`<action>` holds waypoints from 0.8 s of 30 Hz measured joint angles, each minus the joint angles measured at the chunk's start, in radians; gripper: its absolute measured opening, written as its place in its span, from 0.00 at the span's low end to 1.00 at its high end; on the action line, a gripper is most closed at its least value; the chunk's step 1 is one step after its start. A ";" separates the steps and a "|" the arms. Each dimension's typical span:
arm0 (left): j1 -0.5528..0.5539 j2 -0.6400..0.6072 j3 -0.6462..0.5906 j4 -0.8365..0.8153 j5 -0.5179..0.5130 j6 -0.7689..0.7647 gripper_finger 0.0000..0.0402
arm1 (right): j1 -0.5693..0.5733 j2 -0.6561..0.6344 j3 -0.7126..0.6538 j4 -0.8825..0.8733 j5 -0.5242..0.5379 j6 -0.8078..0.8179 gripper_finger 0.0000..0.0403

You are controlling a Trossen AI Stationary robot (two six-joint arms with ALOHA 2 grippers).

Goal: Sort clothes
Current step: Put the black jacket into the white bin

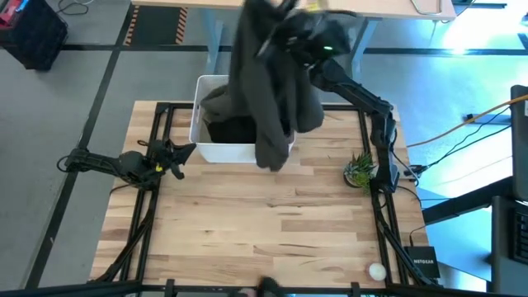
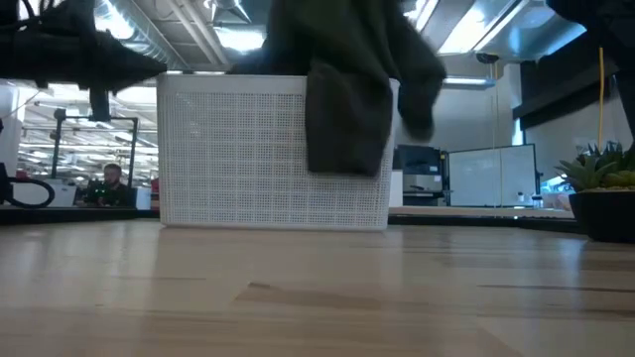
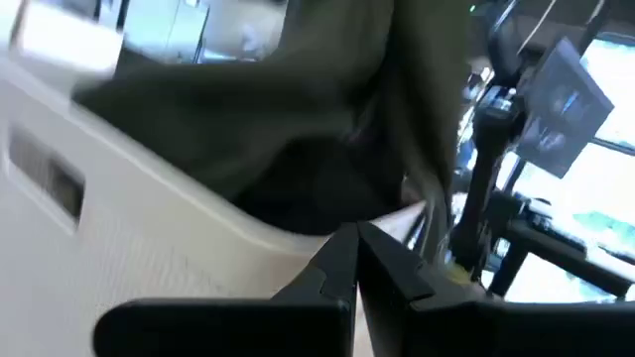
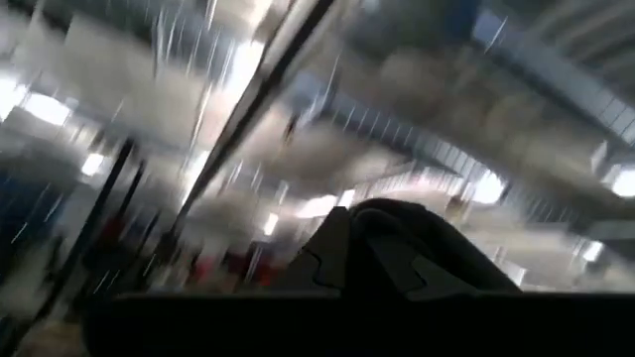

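Observation:
My right gripper (image 1: 276, 25) is raised high above the white bin (image 1: 206, 89) and is shut on the large dark olive-green garment (image 1: 268, 82). The garment hangs down in a long bunch over the bin. One flap (image 2: 342, 124) drapes outside the bin's near wall (image 2: 228, 169). More dark cloth (image 1: 231, 132) lies inside the bin. My left gripper (image 1: 186, 153) waits shut just left of the bin, touching nothing. In the left wrist view its fingers (image 3: 357, 263) point at the bin's wall (image 3: 149, 228). My right gripper pinches a bunched part of the olive-green garment (image 4: 397, 223) between its two fingers, which slant upward. Which part of the garment this is, I cannot tell. The garment hangs slack below the gripper, and its lower end (image 1: 274, 153) lies over the bin's near right rim.
A small potted plant (image 1: 360, 169) stands near the table's right edge, also in the low view (image 2: 600, 188). A small white object (image 1: 376, 270) and a black box (image 1: 421, 260) lie at the near right corner. Bare wood (image 1: 264, 223) spreads across the near half. A person (image 2: 112, 183) sits in the room behind.

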 joint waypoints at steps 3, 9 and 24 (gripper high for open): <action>0.000 0.000 0.000 0.106 0.023 0.099 0.01 | 0.000 0.020 -0.002 -0.269 -0.050 -0.002 0.04; 0.000 0.019 0.031 0.181 0.048 0.271 0.01 | 0.002 0.021 -0.001 -0.711 -0.079 -0.002 0.04; 0.140 0.656 0.533 0.080 -0.034 0.607 0.00 | 0.006 0.021 -0.001 -1.393 -0.085 -0.171 0.51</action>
